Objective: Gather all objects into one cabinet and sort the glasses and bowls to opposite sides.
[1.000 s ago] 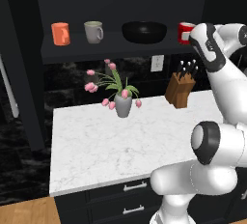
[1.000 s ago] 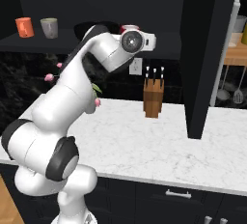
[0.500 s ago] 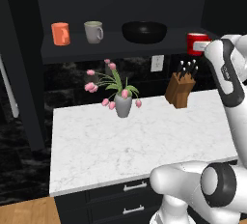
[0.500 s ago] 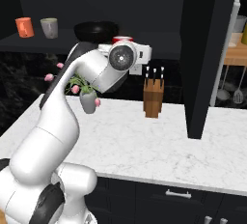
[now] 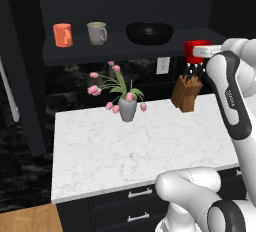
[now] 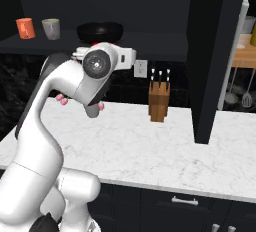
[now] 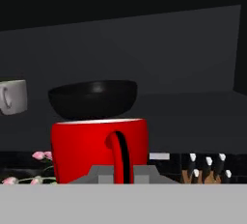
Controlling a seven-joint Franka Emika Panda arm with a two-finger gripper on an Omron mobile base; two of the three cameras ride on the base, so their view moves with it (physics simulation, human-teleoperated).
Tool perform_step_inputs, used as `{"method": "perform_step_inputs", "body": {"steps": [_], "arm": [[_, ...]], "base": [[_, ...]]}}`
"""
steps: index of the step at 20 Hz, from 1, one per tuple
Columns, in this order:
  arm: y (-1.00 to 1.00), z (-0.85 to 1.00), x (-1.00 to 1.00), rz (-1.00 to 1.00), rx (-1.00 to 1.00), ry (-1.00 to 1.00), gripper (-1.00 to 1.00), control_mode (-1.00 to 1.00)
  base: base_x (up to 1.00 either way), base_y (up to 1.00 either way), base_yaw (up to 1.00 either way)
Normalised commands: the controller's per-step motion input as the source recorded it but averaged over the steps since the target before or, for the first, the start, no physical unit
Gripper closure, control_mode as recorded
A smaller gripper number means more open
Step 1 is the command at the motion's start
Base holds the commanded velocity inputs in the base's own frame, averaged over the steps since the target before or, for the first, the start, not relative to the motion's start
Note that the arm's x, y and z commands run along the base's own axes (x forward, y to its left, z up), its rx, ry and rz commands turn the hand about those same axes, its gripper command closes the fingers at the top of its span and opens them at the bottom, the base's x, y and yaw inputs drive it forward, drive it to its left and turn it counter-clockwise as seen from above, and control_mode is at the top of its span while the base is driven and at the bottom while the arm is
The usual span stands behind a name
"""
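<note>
Gripper is clamped shut on the red mug, which I carry in the air off the shelf's right end, the black bowl directly ahead at the shelf's middle, mugs beyond it leftward.

Dark shelf: orange mug, grey-white mug, black bowl. White marble counter: tulip vase, knife block.
</note>
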Motion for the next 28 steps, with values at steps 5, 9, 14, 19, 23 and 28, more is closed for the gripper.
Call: {"method": "perform_step_inputs", "body": {"steps": [5,9,14,19,23,28], "arm": [[0.50,0.25,-0.09,0.08,0.00,0.01,1.00,-1.00],[0.66,0.16,-0.04,0.08,0.00,0.03,1.00,-1.00],[0.79,0.16,0.00,0.09,0.00,0.00,1.00,-1.00],[0.78,0.20,0.00,0.06,0.00,0.00,1.00,-1.00],[0.70,0.25,0.00,0.04,0.00,0.01,1.00,-1.00],[0.62,0.20,0.00,0.03,0.00,0.01,1.00,-1.00]], "base": [[0.00,0.00,0.00],[0.00,0.00,0.00],[0.00,0.00,0.00],[0.00,0.00,0.00],[0.00,0.00,0.00],[0.00,0.00,0.00]]}}
